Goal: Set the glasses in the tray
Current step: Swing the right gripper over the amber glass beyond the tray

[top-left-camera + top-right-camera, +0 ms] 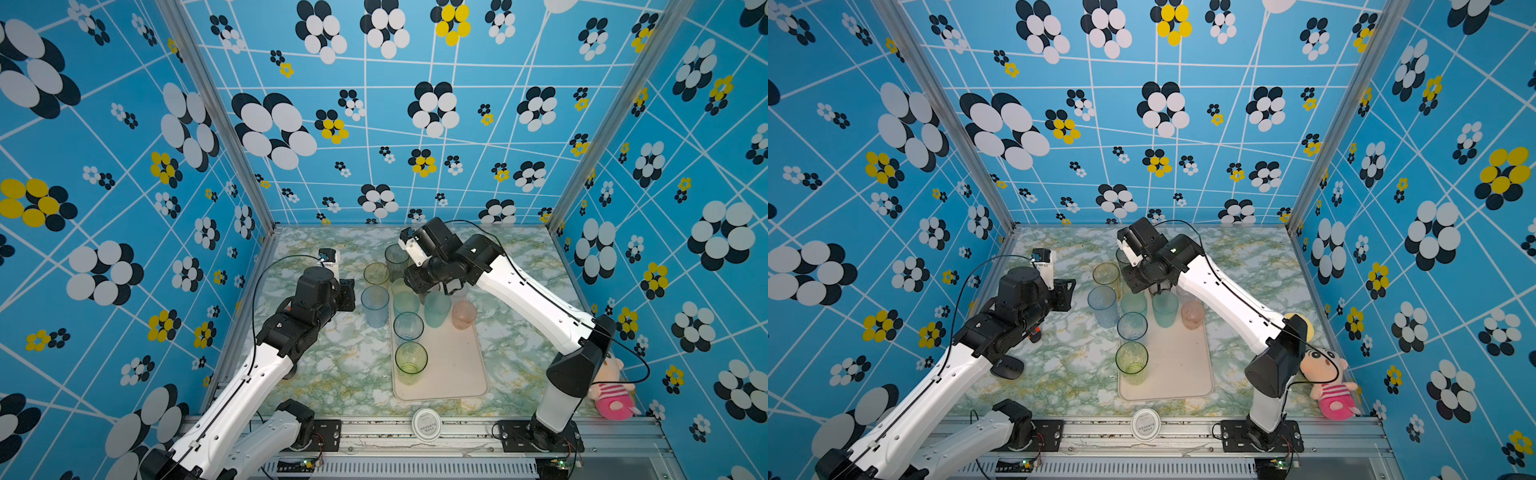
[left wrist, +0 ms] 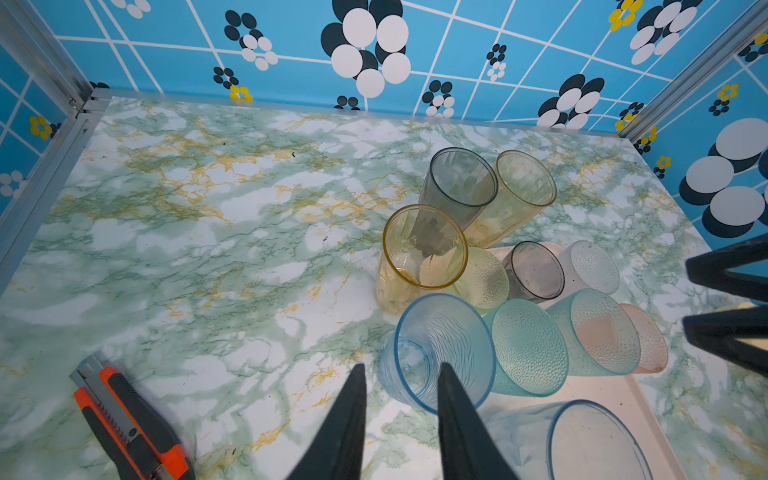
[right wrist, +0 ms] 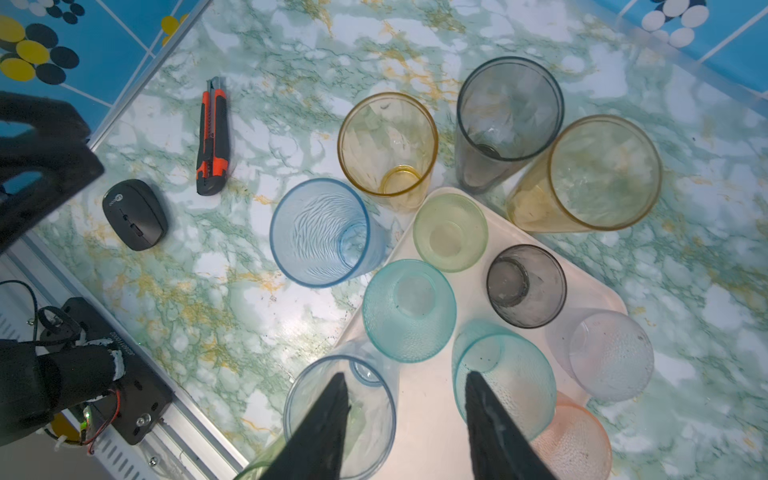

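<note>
Now my left gripper (image 2: 403, 366) gapes at the blue glass (image 2: 449, 332); my right gripper (image 3: 406, 374) hangs open over the tray (image 3: 426, 415).

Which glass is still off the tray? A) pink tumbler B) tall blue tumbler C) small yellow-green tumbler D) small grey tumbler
B: the tall blue tumbler stands on the marble table just outside the tray edge, as the right wrist view shows.

We see blue flower-print walls (image 1: 374, 124) at 9, 12, 3 o'clock; green-marbled table (image 1: 332, 374) at centre; aluminium rail (image 1: 465, 430) at 6 o'clock.
</note>
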Action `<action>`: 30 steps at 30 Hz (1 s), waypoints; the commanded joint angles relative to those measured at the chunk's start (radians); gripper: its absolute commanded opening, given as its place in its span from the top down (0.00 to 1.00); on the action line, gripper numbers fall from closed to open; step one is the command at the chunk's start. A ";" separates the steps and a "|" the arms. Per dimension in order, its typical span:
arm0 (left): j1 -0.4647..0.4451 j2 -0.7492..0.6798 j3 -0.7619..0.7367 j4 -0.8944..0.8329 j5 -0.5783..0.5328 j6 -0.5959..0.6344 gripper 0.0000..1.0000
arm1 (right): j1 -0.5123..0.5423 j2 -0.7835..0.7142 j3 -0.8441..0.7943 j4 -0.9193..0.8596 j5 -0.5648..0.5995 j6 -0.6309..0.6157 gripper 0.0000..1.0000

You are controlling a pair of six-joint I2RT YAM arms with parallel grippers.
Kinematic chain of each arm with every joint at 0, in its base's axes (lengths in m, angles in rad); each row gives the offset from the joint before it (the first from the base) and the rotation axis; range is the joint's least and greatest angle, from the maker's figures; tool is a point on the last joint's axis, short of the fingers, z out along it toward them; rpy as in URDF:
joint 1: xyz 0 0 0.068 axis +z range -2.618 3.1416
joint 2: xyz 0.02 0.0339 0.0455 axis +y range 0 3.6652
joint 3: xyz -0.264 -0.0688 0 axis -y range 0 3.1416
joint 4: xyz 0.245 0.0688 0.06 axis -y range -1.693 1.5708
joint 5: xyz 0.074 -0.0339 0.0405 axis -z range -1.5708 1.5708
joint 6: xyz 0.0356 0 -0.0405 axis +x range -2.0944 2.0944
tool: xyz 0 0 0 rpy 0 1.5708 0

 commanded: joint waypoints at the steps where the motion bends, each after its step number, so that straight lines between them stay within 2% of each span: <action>1: 0.010 -0.038 -0.015 -0.015 -0.022 0.003 0.69 | 0.032 0.076 0.109 -0.100 0.012 -0.038 0.53; 16: 0.021 -0.095 -0.018 -0.055 -0.043 0.028 0.68 | 0.088 0.517 0.709 -0.378 0.004 -0.063 0.56; 21: 0.029 -0.112 -0.019 -0.073 -0.047 0.037 0.68 | 0.092 0.543 0.724 -0.385 0.009 -0.054 0.58; 27: 0.038 -0.130 -0.023 -0.084 -0.047 0.042 0.67 | 0.094 0.556 0.723 -0.403 0.067 -0.046 0.61; 30: 0.041 -0.131 -0.025 -0.089 -0.046 0.044 0.67 | 0.094 0.557 0.715 -0.408 0.093 -0.039 0.67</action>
